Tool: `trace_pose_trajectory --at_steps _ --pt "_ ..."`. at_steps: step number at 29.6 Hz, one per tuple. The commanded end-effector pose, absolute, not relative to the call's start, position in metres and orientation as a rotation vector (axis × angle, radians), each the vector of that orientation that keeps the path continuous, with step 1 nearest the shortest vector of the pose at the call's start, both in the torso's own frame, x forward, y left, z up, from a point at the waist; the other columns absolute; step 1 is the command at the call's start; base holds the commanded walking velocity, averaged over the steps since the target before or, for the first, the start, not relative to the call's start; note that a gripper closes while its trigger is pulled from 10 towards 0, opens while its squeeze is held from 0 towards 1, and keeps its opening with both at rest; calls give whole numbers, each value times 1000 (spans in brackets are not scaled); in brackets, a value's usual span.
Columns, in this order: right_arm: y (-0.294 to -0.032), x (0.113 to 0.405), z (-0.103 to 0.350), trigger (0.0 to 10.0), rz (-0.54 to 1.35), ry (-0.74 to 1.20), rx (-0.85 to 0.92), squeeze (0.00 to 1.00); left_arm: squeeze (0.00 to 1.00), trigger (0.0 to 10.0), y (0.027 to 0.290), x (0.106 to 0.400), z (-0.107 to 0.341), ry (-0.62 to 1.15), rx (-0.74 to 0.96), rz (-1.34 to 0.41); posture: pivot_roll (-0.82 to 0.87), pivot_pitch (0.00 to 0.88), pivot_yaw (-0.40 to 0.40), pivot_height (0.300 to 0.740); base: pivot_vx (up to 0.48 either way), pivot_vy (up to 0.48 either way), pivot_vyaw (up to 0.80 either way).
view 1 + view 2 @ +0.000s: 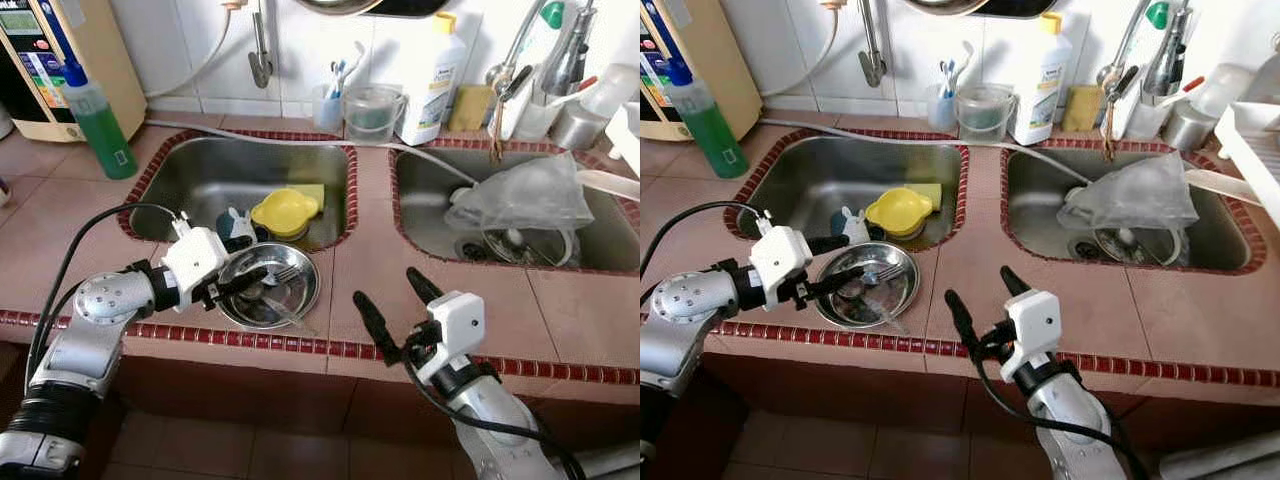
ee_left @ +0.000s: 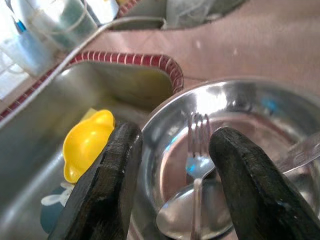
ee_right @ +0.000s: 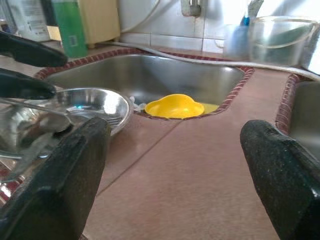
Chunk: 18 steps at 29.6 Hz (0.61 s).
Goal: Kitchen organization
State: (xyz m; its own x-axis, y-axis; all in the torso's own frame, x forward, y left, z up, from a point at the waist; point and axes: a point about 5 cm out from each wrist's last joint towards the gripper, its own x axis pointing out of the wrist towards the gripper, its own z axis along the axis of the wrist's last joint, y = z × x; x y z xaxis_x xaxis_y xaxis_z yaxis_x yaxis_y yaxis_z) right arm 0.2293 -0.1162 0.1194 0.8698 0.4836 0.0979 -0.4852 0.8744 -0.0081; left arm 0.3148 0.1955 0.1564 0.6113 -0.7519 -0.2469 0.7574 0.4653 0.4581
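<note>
Left gripper [image 1: 240, 285], lower left, parted over steel bowl [image 1: 300, 290], grasping nothing: centre on fork [image 2: 198, 150], then close. Right gripper [image 1: 392, 307] spread, empty.

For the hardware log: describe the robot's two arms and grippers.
Both arms are silver metal with black ribbed joints. Each wrist carries a white boxy housing ending in two long black fingers: left gripper, right gripper. A black cable loops along each arm.
</note>
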Motion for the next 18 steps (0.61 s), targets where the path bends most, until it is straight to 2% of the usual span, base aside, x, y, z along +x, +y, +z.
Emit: trace_pose_trajectory --at_steps 1,18 --pt "-112 226 126 10000 527 -114 17 0 0 10000 200 317 159 54 609 -944 -26 116 36 740 0 0 0" --pt "-111 224 133 10000 549 -119 10 0 0 10000 216 308 165 159 683 -1016 -9 124 38 740 0 0 0"
